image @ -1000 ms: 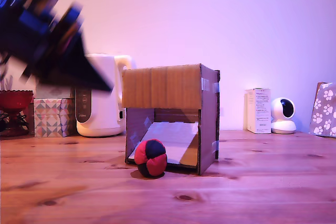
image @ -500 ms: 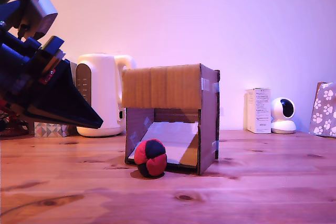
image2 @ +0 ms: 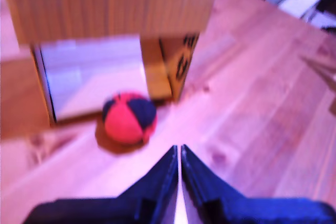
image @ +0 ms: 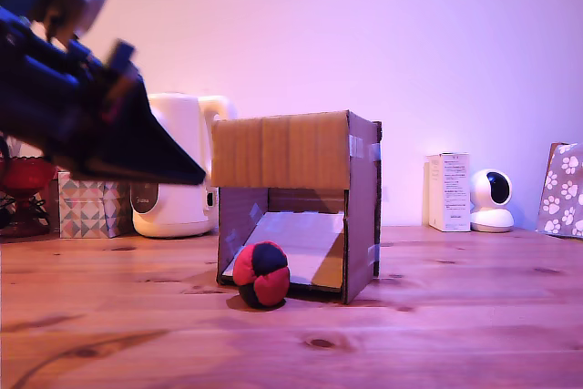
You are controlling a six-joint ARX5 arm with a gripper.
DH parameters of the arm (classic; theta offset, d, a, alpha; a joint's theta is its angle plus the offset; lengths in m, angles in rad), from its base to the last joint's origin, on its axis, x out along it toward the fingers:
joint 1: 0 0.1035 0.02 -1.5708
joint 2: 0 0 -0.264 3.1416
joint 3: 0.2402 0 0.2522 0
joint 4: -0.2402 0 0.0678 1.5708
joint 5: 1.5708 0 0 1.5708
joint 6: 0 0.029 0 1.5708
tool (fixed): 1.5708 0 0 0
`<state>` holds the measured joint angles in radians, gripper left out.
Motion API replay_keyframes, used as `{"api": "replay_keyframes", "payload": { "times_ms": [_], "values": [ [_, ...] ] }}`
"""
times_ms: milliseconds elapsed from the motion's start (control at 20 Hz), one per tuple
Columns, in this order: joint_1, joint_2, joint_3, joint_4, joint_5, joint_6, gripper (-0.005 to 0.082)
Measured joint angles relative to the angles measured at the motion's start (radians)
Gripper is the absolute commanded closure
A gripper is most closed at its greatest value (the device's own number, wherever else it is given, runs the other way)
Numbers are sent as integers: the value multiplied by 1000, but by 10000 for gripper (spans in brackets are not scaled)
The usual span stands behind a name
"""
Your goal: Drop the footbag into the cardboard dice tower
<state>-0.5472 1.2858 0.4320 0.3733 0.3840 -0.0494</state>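
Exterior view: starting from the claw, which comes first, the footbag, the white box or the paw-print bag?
From the claw:
1. Footbag, on the table before the cardboard tower.
2. White box, standing farther right.
3. Paw-print bag, at the right edge.

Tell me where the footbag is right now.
In the exterior view the footbag lies on the wooden table, left of centre, at the left corner of the cardboard dice tower front opening, just before the pale ramp.

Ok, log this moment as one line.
gripper: shut, empty, airborne | footbag: on table at cardboard dice tower front opening | drop: not done
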Motion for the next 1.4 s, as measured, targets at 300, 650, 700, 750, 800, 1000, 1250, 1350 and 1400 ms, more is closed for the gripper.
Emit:
{"api": "replay_keyframes", "payload": {
  "times_ms": [300, 650, 700, 750, 800, 1000, 1250, 1350, 1400],
  "values": [
    [-3, 171, 0, 119, -10, 0, 789],
    [-23, 217, 0, 190, -46, 0, 19],
    [-29, 217, 0, 199, -60, 0, 20],
    [-33, 217, 0, 212, -75, 0, 20],
    [-35, 217, 0, 228, -88, 0, 20],
    [-45, 290, 2, 311, -126, 0, 21],
    [-53, 440, 61, 348, -150, 0, 22],
    [-53, 478, 122, 354, -151, 0, 22],
    [-53, 495, 149, 357, -153, 0, 22]
  ]
}}
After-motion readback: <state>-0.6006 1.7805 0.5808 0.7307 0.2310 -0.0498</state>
